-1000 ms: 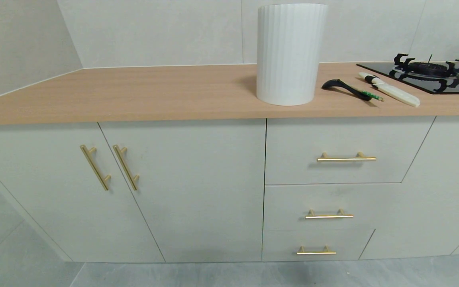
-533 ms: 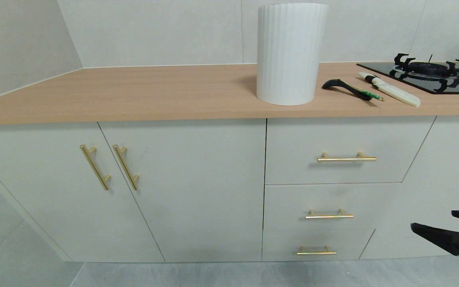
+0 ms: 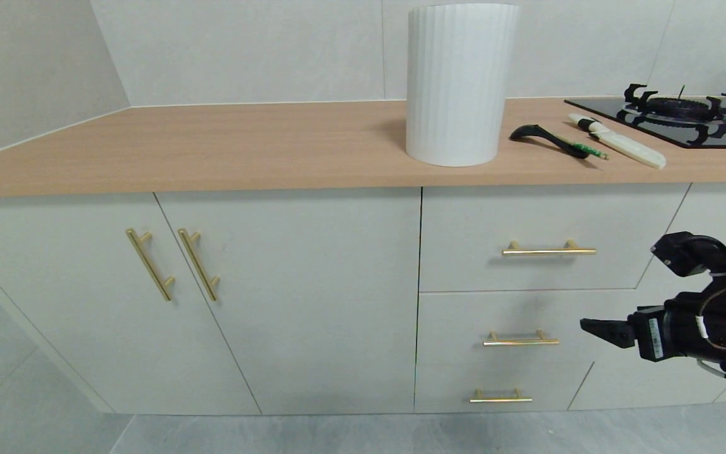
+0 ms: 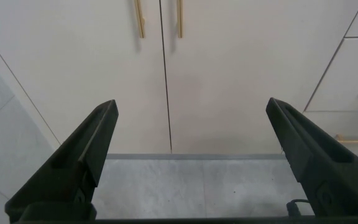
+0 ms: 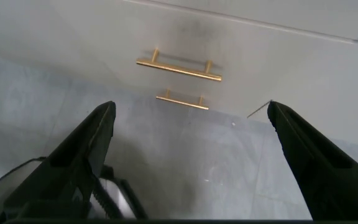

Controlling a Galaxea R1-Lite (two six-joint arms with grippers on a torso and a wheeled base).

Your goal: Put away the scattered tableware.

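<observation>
Well above the right tool (jaws apart) lies the black spoon.

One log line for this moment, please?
right gripper: open, facing drawers | left gripper: open, facing cabinet doors | ladle, knife: on counter

The right arm is wearing matte black casing, a white label, thin looping cables and tapering fingers.

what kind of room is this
Most likely a kitchen: a gas hob set into a wooden countertop, drawers with gold handles below, and a knife and black spoon lying on top.
</observation>
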